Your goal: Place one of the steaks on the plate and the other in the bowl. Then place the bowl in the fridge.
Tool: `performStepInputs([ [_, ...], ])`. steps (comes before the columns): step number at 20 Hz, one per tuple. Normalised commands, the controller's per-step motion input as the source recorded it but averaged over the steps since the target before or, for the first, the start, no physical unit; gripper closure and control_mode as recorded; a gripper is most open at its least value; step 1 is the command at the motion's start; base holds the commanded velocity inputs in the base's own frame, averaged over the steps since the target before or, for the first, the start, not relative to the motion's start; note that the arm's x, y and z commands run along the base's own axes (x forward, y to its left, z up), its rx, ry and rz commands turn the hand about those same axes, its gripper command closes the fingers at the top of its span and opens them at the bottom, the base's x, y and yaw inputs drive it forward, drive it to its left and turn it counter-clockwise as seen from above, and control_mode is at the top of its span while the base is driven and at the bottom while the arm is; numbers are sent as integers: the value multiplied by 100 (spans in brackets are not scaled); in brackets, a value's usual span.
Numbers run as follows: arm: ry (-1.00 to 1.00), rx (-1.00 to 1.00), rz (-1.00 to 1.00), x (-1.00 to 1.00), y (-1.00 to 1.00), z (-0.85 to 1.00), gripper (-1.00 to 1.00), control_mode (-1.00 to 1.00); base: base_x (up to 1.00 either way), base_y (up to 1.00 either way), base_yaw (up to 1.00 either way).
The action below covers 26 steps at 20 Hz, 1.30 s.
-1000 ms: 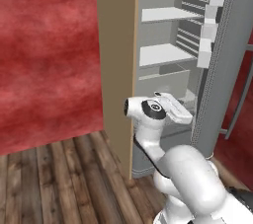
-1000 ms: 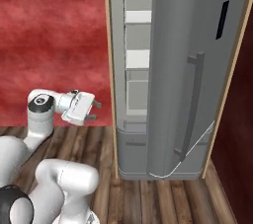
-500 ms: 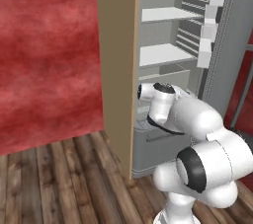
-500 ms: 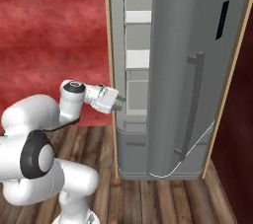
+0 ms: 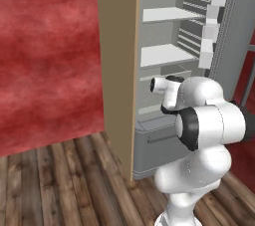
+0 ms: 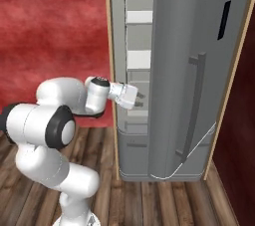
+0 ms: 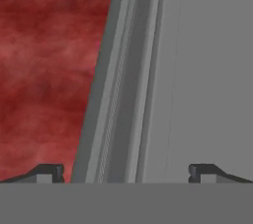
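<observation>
Reaching toward the fridge (image 6: 194, 70), my gripper (image 6: 139, 99) sits just at the edge of its open side, with nothing in it. My two finger tips (image 7: 49, 172) stand far apart, as wide as they go, and they hold nothing.

The fridge is tall and grey and stands straight up, so its long way runs from floor to top. A tan wood panel (image 5: 118, 70) frames it on the side near the red wall (image 5: 47, 56). Its door (image 5: 239, 36) is swung open, and from the left base view I can look in at the pale shelves (image 5: 167, 53), which lie flat, one above the other. A grey drawer (image 5: 154, 140) sits low inside. From the right base view I see the long bar handle (image 6: 191, 105) running up and down on the open door's grey front, and the small dark display (image 6: 225, 20) above it.

From my hand I look along a grey edge of the fridge (image 7: 128, 80), which runs up and leans a bit, with the red wall beside it. The floor (image 5: 55, 185) is dark wood planks.
</observation>
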Motion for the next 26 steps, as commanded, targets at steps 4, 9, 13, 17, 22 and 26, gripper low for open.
performStepInputs([
  [4, 0, 0, 0, 30, -52, -26, -100, -100, 0, 0, 0],
  [9, 0, 0, 0, -6, -97, -5, -100, -100, 0, 0, 0],
  [13, 0, 1, 0, -35, -100, -3, -100, -100, 0, 0, 0],
  [17, 0, 2, 0, -50, -100, -1, -100, -100, 0, 0, 0],
  [22, 0, 4, -9, -48, -100, -3, -100, -100, 0, 0, 0],
  [26, 5, 6, -17, -22, -100, -7, -100, -100, 0, 0, 0],
])
